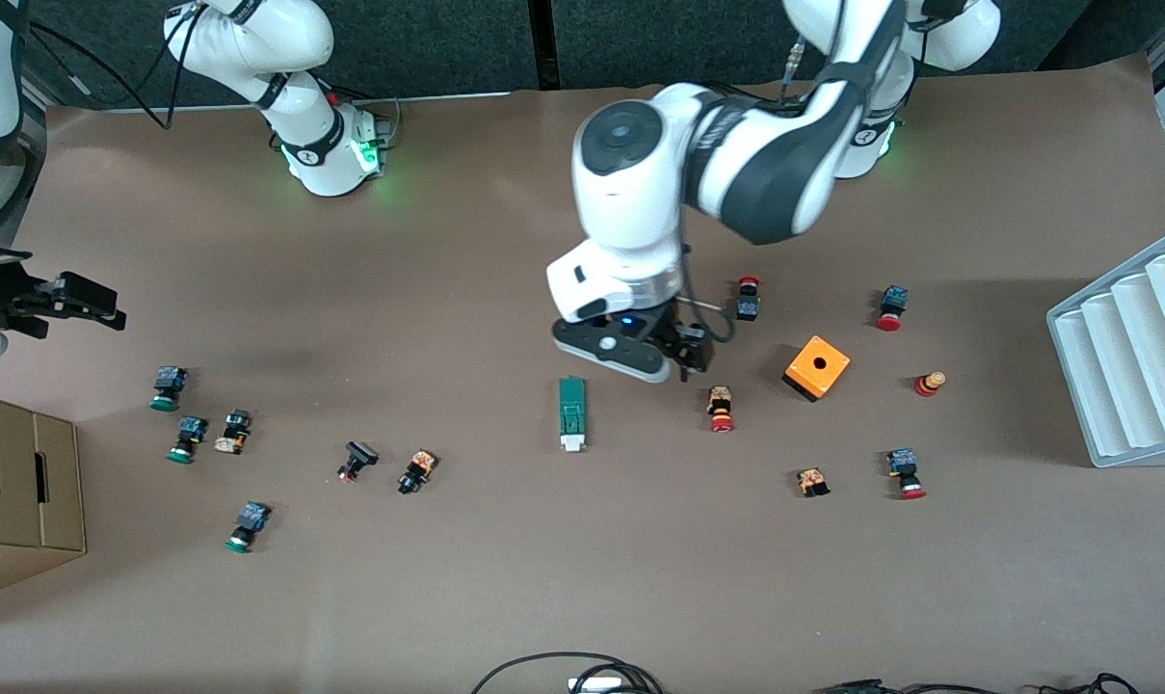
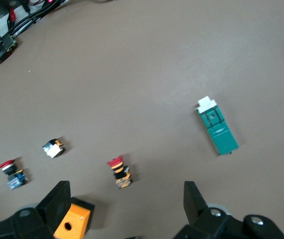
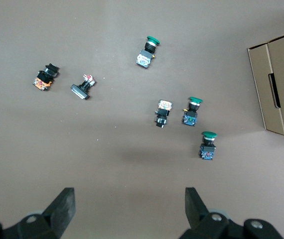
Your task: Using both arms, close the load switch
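Observation:
The load switch (image 1: 571,413) is a narrow dark-green block that lies flat on the brown table, its white end nearer to the front camera. It also shows in the left wrist view (image 2: 216,127). My left gripper (image 1: 690,359) hangs open and empty in the air, beside the switch toward the left arm's end, over bare table between the switch and the orange box (image 1: 817,367). In the left wrist view the left gripper (image 2: 126,194) has its jaws wide apart. My right gripper (image 1: 110,306) is open and empty at the right arm's end, over bare table (image 3: 129,199).
Red-capped push buttons (image 1: 721,408) and the orange box (image 2: 72,224) lie toward the left arm's end. Green-capped buttons (image 1: 167,387) (image 3: 208,145) lie toward the right arm's end. A cardboard box (image 1: 23,492) and a white ribbed rack (image 1: 1131,357) stand at the table's ends.

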`<act>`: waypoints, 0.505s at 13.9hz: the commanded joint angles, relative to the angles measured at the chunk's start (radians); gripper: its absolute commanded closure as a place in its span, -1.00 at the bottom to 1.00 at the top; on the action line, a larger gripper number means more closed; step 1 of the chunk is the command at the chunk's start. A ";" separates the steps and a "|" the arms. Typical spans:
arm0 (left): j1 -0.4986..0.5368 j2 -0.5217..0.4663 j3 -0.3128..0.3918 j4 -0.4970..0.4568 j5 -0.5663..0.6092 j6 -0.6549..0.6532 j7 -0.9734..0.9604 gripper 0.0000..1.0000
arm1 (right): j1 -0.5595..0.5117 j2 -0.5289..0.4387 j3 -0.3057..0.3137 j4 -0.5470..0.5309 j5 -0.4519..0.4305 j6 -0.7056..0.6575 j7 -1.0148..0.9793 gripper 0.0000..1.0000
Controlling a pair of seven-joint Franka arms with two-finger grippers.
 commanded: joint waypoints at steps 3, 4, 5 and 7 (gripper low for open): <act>-0.009 -0.087 0.129 -0.006 -0.103 -0.124 0.092 -1.00 | 0.006 0.006 -0.001 0.015 -0.018 0.004 -0.003 -1.00; -0.009 -0.093 0.150 -0.004 -0.113 -0.156 0.095 -1.00 | 0.006 0.006 -0.001 0.015 -0.018 0.004 -0.003 -1.00; -0.009 -0.102 0.154 -0.004 -0.112 -0.177 0.101 -1.00 | 0.006 0.006 -0.002 0.015 -0.018 0.004 -0.003 -1.00; -0.008 -0.116 0.157 -0.009 -0.113 -0.190 0.106 -1.00 | 0.006 0.007 -0.001 0.015 -0.018 0.006 -0.003 -1.00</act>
